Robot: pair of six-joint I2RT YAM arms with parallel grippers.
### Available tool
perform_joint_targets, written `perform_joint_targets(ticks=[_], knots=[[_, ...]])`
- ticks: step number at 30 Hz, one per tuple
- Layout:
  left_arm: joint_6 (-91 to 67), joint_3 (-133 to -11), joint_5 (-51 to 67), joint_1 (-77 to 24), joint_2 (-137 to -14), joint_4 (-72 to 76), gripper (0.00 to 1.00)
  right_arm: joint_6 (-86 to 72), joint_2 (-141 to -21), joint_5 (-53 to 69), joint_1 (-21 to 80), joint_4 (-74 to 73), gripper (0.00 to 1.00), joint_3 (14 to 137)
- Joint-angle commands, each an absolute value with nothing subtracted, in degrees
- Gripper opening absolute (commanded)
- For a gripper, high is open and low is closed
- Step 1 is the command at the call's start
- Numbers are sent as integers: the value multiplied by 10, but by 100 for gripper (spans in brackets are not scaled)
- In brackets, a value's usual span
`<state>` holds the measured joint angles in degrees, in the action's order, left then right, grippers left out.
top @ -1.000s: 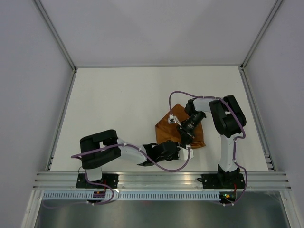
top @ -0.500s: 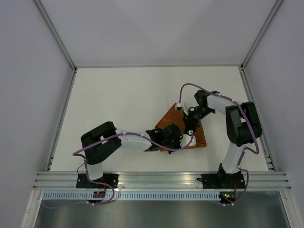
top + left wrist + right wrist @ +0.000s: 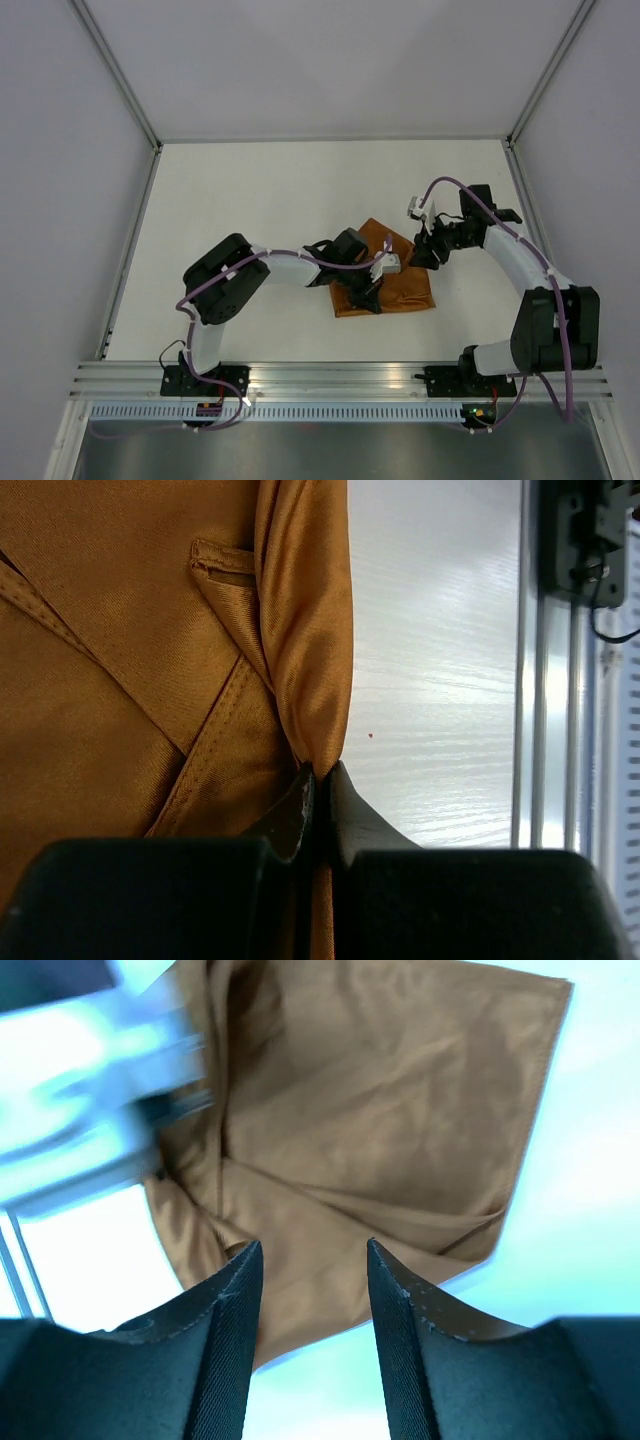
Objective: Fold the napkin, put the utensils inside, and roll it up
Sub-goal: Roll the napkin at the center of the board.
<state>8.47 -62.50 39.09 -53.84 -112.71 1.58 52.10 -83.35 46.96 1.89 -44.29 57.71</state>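
Found napkin (image 3: 400, 290) partly folded and bunched at mid-bench (image 3: 250, 200), between both arms. Noted left tool (image 3: 318, 780) pressed together, pinching a gathered ridge of cloth at its edge. Noted right tool (image 3: 312, 1252) spread, gripping nothing, near the cloth's right side. Saw no cutlery. Judged folding as step in hand. To do well: drag pinched edge low and flat, avoid bunching, pin opposite corner with right tool before release.

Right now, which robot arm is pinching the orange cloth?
The left arm's fingers: they are shut tight on a fold of the cloth. The right arm's fingers stand apart, holding nothing.
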Motion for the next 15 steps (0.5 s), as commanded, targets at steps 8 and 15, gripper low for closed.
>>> perform_joint_targets(ticks=[8, 15], knots=[[14, -668, 548, -489, -1222, -53, 2, 545, -633, 414, 117, -319, 57, 387], [5, -682, 563, -479, -1248, -65, 2, 513, -594, 277, 280, -223, 60, 293]])
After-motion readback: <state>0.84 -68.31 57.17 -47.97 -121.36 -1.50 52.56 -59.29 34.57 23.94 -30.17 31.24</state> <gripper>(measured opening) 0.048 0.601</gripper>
